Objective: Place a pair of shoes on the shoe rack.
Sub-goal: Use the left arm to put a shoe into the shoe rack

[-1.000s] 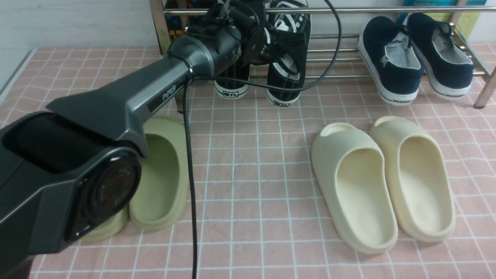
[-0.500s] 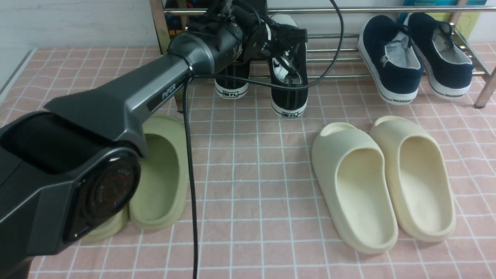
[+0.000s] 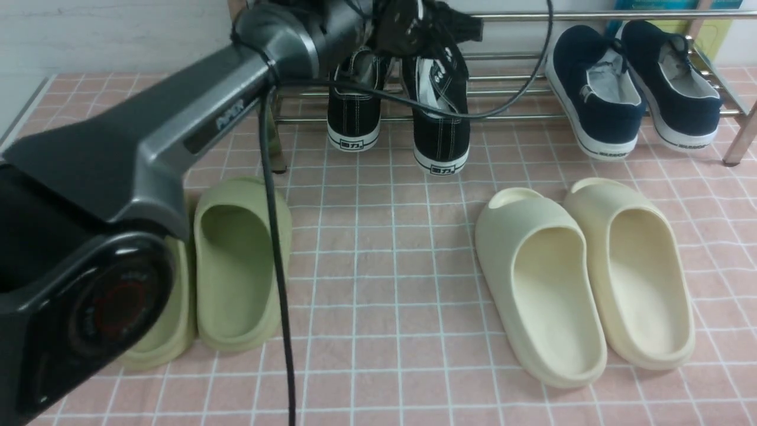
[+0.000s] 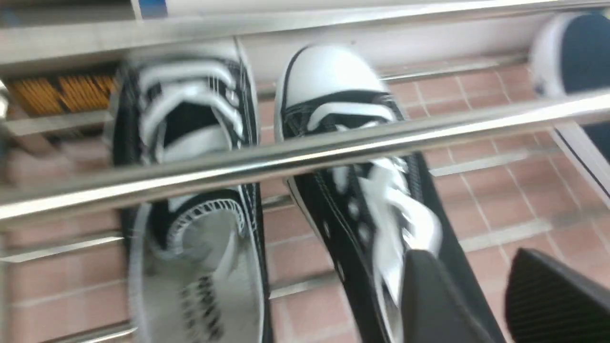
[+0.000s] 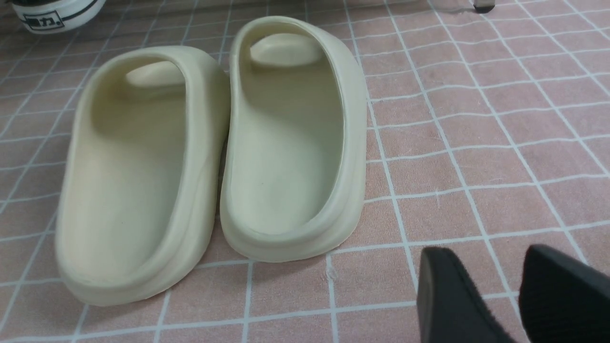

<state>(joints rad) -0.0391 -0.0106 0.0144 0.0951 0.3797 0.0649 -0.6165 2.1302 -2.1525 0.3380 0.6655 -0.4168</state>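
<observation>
Front view: pair of shoes (image 3: 440, 133) sits side by side at the left end of the shoe rack (image 3: 591, 15), toes under its top bar, heels jutting past its front bar.
Left gripper (image 4: 476, 267): at the rack's top bar, over the shoes; jaws spread, nothing between them.
Right gripper (image 5: 491, 267): low over the pink tiled floor (image 5: 476, 143) in front of the rack, beside cream slides (image 5: 290, 143); jaws apart, empty.
Navy sneakers (image 3: 597, 89): on the rack's right end.
Olive slides (image 3: 236, 266): on the floor before the rack's left post.
</observation>
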